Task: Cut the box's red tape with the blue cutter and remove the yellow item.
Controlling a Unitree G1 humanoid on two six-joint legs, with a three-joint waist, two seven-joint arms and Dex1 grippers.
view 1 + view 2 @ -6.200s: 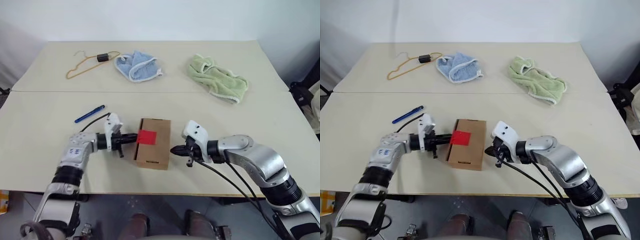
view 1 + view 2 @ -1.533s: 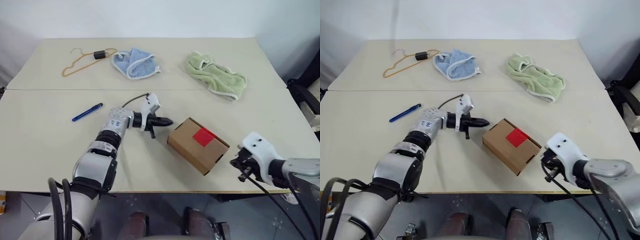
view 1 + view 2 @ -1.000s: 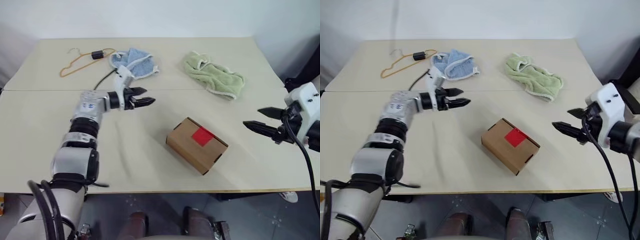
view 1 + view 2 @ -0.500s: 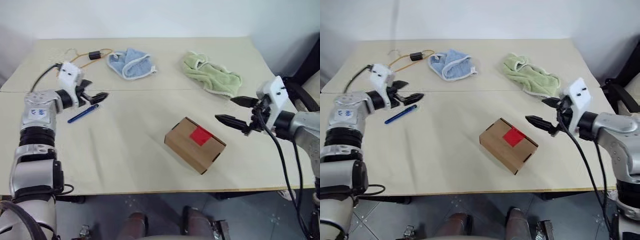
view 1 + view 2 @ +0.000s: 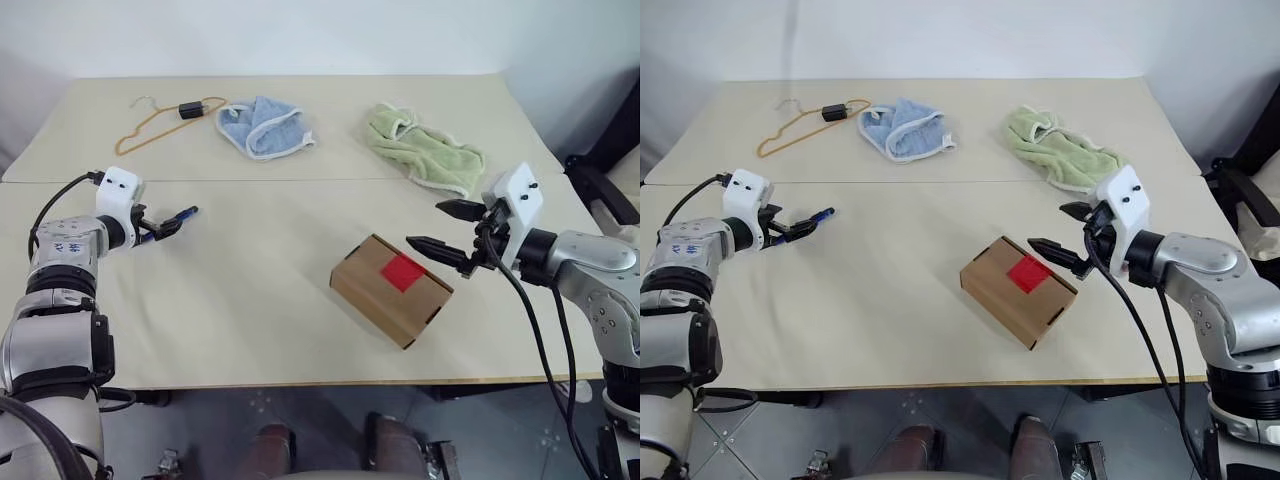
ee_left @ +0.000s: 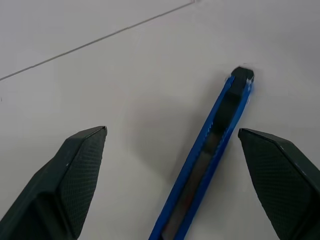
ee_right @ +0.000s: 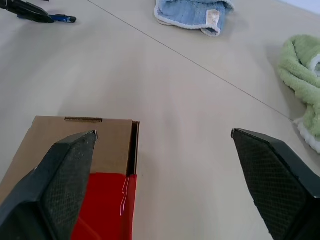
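While the orange hanger (image 5: 160,123), blue cloth (image 5: 262,127) and green towel (image 5: 424,150) lie far back, your path is unobstructed. The blue cutter (image 6: 207,159) lies lengthwise between your left gripper's (image 5: 160,228) spread fingers, dark tip pointing away; your right gripper (image 5: 447,228) gapes beside the box (image 5: 388,291).

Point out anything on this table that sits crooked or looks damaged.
The box lies turned at an angle to the table edge, its red tape uncut. The green towel and blue cloth lie crumpled. Nothing looks damaged or spilled.

Lab-like: bare table (image 5: 300,330), white wall (image 5: 300,35)
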